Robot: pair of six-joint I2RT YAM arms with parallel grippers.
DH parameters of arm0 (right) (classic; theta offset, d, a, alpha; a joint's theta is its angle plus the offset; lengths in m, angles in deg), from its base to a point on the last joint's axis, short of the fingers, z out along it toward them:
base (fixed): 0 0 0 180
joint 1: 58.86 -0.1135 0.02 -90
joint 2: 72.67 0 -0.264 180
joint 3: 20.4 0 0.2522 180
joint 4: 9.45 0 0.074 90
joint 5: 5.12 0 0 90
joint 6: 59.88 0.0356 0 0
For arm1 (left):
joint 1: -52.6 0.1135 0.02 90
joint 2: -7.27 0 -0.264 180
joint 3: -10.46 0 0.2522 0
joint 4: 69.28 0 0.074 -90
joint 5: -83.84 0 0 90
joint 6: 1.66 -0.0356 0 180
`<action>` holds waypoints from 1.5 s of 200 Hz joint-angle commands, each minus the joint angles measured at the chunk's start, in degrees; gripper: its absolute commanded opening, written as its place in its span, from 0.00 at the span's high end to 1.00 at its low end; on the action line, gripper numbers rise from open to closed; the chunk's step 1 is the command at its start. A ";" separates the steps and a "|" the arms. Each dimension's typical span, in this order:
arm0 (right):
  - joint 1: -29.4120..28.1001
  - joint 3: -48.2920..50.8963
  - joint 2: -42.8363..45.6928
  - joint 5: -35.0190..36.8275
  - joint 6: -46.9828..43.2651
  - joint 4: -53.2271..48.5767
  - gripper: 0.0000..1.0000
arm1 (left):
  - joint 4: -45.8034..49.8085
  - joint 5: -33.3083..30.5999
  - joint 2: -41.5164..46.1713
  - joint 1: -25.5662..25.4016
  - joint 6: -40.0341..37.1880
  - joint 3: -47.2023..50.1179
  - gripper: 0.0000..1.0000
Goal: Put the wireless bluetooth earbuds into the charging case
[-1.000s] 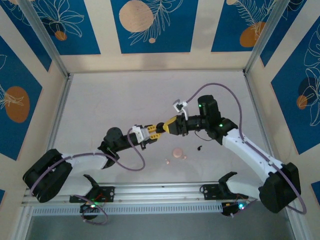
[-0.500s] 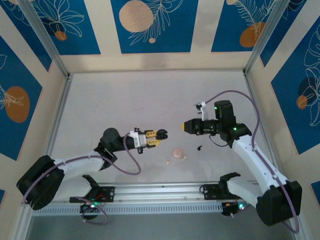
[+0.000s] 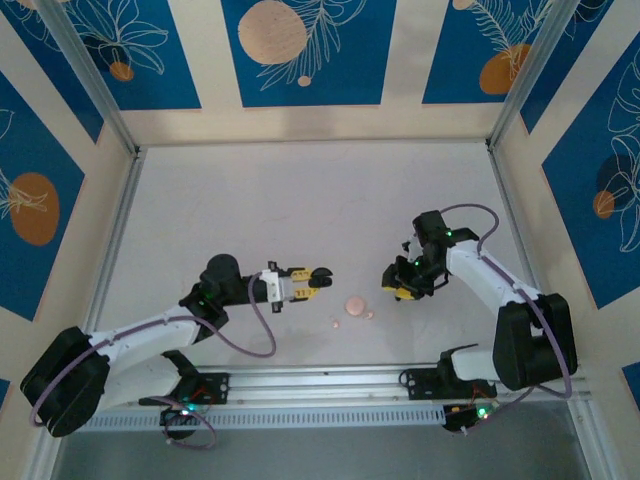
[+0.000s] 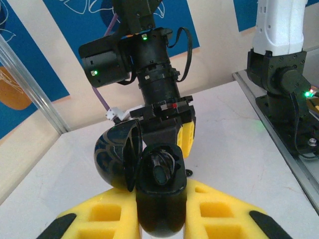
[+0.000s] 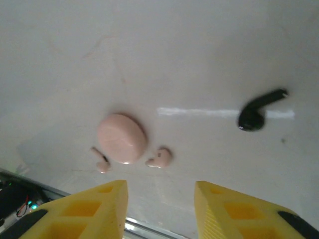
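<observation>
The black wireless earbud (image 5: 255, 112) has a glossy bean-shaped head and a short stem angled up to the right. It lies alone on the pale grey table (image 5: 70, 45), well apart from the pink things. The first pale pink earbud (image 5: 160, 158) is a small rounded nub just beside the lower right edge of the pale pink round case (image 5: 122, 138), which has a smooth domed top. The second pale pink earbud (image 5: 102, 163) sits just at the case's lower left edge; whether either bud touches the case cannot be told. The right wrist view gives these shapes clearly, with the right gripper (image 5: 159, 191) over the table on the near side of the pink group, its yellow fingers standing apart with nothing between them. From the top camera the pink buds are mere specks beside the pink disc, but the layout is plain: the right gripper is low over the table to the right of the pink case, and the left gripper (image 4: 160, 211) is to its left. The left wrist view adds that the left gripper's yellow fingers are clamped on a glossy black round charging case (image 4: 160, 199), held with its hinged lid (image 4: 112, 159) swung open to the left and a dark recess showing inside. The right arm stands just beyond it.
</observation>
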State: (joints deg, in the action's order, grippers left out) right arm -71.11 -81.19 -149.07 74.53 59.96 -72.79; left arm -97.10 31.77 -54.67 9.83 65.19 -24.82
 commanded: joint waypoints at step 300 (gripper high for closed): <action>0.22 -7.65 -11.74 -2.71 -3.37 10.11 0.63 | 4.58 -4.14 1.37 0.38 -4.09 -2.23 0.81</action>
State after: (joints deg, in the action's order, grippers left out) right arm -70.63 -86.06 -164.74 73.29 60.11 -60.09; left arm -92.49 27.86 -54.47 9.83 62.23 -26.35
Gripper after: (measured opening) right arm 0.370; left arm 0.194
